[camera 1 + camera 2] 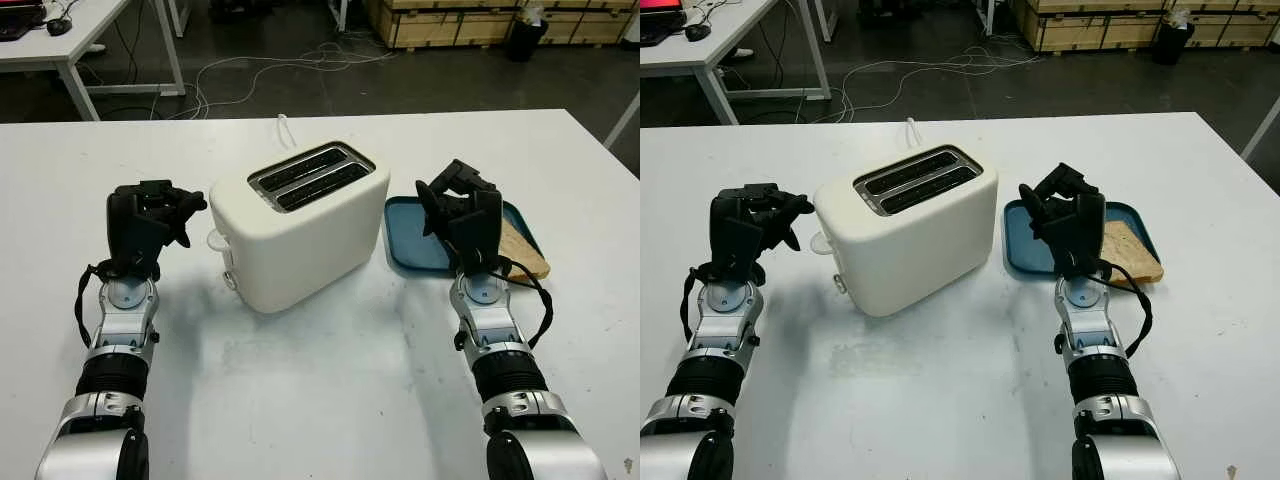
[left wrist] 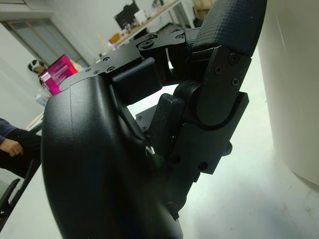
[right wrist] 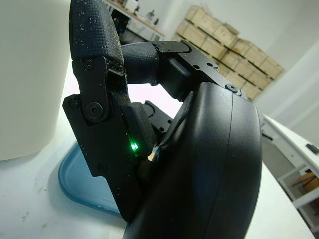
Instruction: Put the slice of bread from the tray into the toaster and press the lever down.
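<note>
Nearest, both arms rise from the bottom edge of the head view over the white table (image 1: 320,400). The left hand (image 1: 150,222) sits at the left middle of the frame, just beside the toaster's lever end, its fingers clenched on nothing. The right hand (image 1: 1068,215) sits right of centre, above the near left part of the tray, fingers likewise curled and holding nothing.

Between the hands, at the centre of the frame, stands the cream toaster (image 1: 300,225), turned at an angle, its two slots facing up and its lever (image 1: 217,240) on the end toward the left hand, standing high on that end.

To the toaster's right lies the blue tray (image 1: 1025,255), near it but not touching. The bread (image 1: 1127,253) lies flat on the tray's right part, partly hidden behind the right hand and wrist.

A white cord (image 1: 284,128) runs back from the toaster. Beyond the table's far edge, cables (image 1: 280,65) trail on the dark floor, and wooden crates (image 1: 470,20) stand at upper right.
</note>
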Tool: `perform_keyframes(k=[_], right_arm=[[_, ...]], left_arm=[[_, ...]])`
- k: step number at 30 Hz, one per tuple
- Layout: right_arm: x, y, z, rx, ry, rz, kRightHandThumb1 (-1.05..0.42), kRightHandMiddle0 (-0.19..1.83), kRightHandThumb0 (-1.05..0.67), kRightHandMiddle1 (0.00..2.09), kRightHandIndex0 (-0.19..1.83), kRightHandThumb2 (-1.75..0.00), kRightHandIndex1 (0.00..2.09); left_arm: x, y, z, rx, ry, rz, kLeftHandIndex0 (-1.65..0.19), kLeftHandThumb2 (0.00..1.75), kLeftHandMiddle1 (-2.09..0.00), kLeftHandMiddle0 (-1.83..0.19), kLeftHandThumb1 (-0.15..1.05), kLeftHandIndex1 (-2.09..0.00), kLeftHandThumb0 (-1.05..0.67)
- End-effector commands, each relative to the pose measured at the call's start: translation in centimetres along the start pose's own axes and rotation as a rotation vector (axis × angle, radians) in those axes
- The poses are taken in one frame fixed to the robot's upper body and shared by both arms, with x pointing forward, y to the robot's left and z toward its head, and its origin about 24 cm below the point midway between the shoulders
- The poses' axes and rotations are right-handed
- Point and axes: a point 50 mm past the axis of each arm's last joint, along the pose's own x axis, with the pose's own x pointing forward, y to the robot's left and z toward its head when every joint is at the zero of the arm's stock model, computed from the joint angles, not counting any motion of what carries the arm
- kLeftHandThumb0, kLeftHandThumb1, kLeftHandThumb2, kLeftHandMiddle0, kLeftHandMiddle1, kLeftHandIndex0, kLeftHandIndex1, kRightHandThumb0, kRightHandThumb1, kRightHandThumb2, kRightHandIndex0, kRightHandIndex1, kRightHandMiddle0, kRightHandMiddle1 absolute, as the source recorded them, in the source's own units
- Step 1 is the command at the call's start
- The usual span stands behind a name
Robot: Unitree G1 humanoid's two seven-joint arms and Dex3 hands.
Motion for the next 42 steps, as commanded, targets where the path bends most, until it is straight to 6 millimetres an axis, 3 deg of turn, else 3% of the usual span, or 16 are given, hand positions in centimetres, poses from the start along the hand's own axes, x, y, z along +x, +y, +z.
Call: perform_keyframes(k=[1, 11, 18, 24, 31, 36, 42], right_arm=[[0.3, 0.1, 0.4, 0.022, -0.009, 0.001, -0.91, 0.93, -1.03, 1.63, 1.23, -0.23, 1.75], [0.3, 0.4, 0.3, 0.026, -0.005, 0.012, -0.91, 0.94, -1.02, 1.63, 1.25, -0.2, 1.75], [-0.7, -1.1, 0.6, -0.021, -0.102, 0.055, -0.86, 0.84, -1.03, 1.49, 1.03, -0.08, 1.65], [-2.8, -5.4, 0.2, -0.316, -0.25, 0.045, -0.86, 0.52, -1.01, 1.55, 0.78, -0.01, 1.69], [-5.0, -9.9, -0.7, -0.665, -0.289, 0.058, -0.85, 0.18, -1.04, 1.62, 0.27, -0.01, 1.74], [-5.1, -10.6, -0.7, -0.746, -0.301, 0.11, -0.83, 0.08, -1.05, 1.57, 0.09, -0.01, 1.75], [-4.2, -11.5, -0.3, -1.066, -0.347, 0.278, -0.82, 0.0, -1.05, 1.57, 0.03, 0.0, 1.75]], left_arm=[[0.6, -0.3, 0.6, -0.028, -0.029, 0.006, -1.57, 0.12, -1.21, -1.57, 0.92, -0.59, -1.05], [0.6, -0.2, 0.7, -0.025, -0.033, 0.003, -1.57, 0.14, -1.22, -1.57, 0.92, -0.57, -1.05], [0.5, 0.1, 0.5, -0.023, -0.031, 0.02, -1.57, 0.15, -1.24, -1.57, 0.92, -0.58, -1.05], [0.6, 0.3, 0.5, -0.029, -0.031, 0.018, -1.57, 0.13, -1.24, -1.57, 0.92, -0.57, -1.05], [0.7, 0.5, 0.6, -0.014, -0.034, 0.02, -1.57, 0.16, -1.25, -1.57, 0.92, -0.57, -1.05], [0.7, 0.8, 0.6, -0.007, -0.033, 0.019, -1.57, 0.16, -1.26, -1.57, 0.92, -0.57, -1.05], [0.7, 1.1, 0.6, 0.001, -0.03, 0.025, -1.56, 0.18, -1.26, -1.57, 0.92, -0.6, -1.05]])
